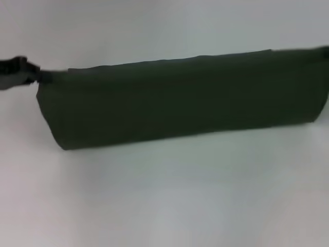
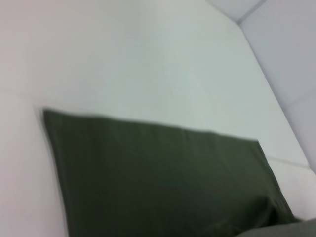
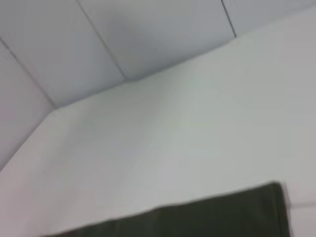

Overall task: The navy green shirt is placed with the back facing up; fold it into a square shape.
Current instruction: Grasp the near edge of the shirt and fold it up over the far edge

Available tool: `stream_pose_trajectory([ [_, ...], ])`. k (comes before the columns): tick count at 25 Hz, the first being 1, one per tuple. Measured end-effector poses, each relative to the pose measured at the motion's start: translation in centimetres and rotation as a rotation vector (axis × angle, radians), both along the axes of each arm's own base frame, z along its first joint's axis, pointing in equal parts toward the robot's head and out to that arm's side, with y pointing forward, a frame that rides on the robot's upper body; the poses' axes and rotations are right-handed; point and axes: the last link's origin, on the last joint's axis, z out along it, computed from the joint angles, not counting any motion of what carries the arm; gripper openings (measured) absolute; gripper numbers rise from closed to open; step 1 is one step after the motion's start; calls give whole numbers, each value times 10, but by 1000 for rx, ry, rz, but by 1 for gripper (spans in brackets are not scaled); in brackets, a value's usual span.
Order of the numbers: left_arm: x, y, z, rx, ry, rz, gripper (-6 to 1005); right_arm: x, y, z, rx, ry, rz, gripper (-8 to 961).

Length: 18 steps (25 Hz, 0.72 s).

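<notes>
Shirt [image 1: 185,98] held up as long left-right band; left gripper [image 1: 18,72] gripping its left end; right gripper unseen.

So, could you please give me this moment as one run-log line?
dark olive-green cloth shirt: held as long band above white table | left tool: at band's left end | right tool: unseen

One navy green shirt [image 1: 182,100]; apparently one gripper [image 1: 36,74] visible.
</notes>
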Motion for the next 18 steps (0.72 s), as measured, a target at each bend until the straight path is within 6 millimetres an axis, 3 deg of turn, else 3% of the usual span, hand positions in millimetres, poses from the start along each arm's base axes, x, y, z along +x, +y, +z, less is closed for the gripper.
stream_pose_trajectory([
  [8,1,30,-10,210,3,28,41,-31,54,-27,105,-90,-32,118],
  [14,5,47,-35,366,0,28,42,-49,79,-57,224,-195,-59,126],
  [18,8,56,-53,426,38,29,43,-53,84,-68,259,-246,-74,131],
])
